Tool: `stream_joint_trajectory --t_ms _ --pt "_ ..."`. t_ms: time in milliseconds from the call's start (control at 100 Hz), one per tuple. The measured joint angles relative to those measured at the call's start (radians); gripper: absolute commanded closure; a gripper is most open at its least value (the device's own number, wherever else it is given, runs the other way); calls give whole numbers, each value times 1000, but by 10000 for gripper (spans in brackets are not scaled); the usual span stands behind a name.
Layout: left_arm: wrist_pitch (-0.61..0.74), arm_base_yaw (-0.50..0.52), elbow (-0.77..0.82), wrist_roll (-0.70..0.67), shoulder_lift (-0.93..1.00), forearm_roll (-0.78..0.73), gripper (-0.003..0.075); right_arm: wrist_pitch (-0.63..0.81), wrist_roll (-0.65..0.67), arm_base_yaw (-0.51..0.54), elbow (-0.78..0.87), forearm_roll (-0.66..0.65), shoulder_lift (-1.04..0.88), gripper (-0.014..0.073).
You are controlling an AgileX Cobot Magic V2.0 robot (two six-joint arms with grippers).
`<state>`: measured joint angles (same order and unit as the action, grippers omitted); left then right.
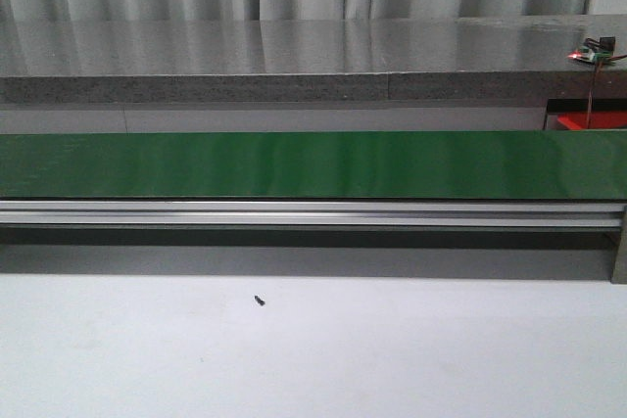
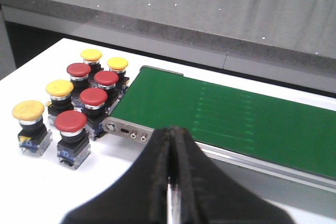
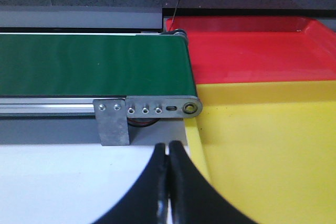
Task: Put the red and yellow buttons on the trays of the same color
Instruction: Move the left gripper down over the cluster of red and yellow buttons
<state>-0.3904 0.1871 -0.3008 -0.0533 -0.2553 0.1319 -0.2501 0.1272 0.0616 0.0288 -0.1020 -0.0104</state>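
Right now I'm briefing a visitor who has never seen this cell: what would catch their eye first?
First, the long green conveyor belt running across the front view. Next, the cluster of red buttons and yellow buttons standing on the white table beside the belt's end in the left wrist view. Last, the red tray and yellow tray side by side at the belt's other end.

Green belt (image 1: 294, 165) looking smooth, slight sheen; rail (image 1: 294, 212) showing brushed metal. Counter (image 1: 294, 56) reading as polished speckled stone. Red tray (image 3: 252, 45), yellow tray (image 3: 273, 150), button caps (image 2: 93, 96) looking like glossy plastic.
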Motion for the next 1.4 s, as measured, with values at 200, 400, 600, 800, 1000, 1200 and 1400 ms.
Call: stream_joint_trajectory --t_ms 200,400,600,800,1000,1200,1400 --pt "-135 35 -181 0 -214 2 740 0 0 0 0 0 0 660" --pt "-83 37 -247 0 -375 2 740 0 0 0 0 0 0 660" --pt "-70 37 -251 0 -473 5 740 0 0 0 0 0 0 660" --pt "-92 57 -325 -24 -565 5 740 0 0 0 0 0 0 660" --pt "-167 152 -429 -33 -697 13 722 0 0 0 0 0 0 660" --pt "-223 236 -490 -37 -787 17 384 0 0 0 0 0 0 660" --pt "-227 264 -501 -37 -832 17 155 0 0 0 0 0 0 660"
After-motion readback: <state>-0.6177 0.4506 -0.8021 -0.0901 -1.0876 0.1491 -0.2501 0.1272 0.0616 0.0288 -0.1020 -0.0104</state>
